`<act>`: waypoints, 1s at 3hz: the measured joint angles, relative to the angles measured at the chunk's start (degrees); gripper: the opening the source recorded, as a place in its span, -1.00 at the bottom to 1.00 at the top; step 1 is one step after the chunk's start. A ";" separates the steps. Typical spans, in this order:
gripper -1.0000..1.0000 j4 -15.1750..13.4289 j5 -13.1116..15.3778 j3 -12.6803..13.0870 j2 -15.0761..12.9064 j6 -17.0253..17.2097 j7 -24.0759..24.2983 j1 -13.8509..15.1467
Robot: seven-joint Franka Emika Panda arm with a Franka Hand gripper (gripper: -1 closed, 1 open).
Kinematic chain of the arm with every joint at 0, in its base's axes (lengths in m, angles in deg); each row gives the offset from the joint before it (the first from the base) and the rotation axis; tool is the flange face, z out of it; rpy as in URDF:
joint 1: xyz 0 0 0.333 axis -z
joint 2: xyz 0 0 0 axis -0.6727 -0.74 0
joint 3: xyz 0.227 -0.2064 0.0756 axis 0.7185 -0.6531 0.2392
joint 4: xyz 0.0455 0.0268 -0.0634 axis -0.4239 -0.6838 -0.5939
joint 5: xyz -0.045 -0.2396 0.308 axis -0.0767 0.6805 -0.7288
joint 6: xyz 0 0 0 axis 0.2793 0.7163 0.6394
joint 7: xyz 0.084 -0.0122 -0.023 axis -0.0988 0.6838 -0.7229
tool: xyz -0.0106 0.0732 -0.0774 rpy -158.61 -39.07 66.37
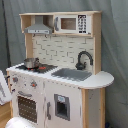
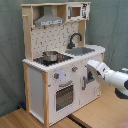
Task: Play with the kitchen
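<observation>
The kitchen [image 1: 60,85] of white and pale wood stands upright in both exterior views. It has a grey hood [image 1: 39,27], a small microwave [image 1: 70,23], a black faucet [image 1: 84,59] over a grey sink [image 1: 72,74], and a metal pot [image 1: 31,63] on the stovetop. The oven door [image 1: 27,107] is closed. In the second exterior view the kitchen [image 2: 55,85] is at the left. My white arm [image 2: 112,79] reaches in from the second exterior view's right. My gripper [image 2: 92,68] is just in front of the cupboard door under the sink.
A grey-green curtain hangs behind the kitchen. Wooden table tops [image 2: 100,112] lie under it, with a seam between two boards. A white shape [image 1: 4,90] shows at the first exterior view's left edge beside the oven side.
</observation>
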 joint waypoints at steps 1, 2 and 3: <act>1.00 0.59 1.32 -2.32 0.01 1.18 -6.44 -0.10; 1.00 1.13 2.37 -4.54 -0.13 1.43 -13.54 -0.07; 1.00 1.50 3.11 -6.39 -0.38 1.47 -21.36 -0.07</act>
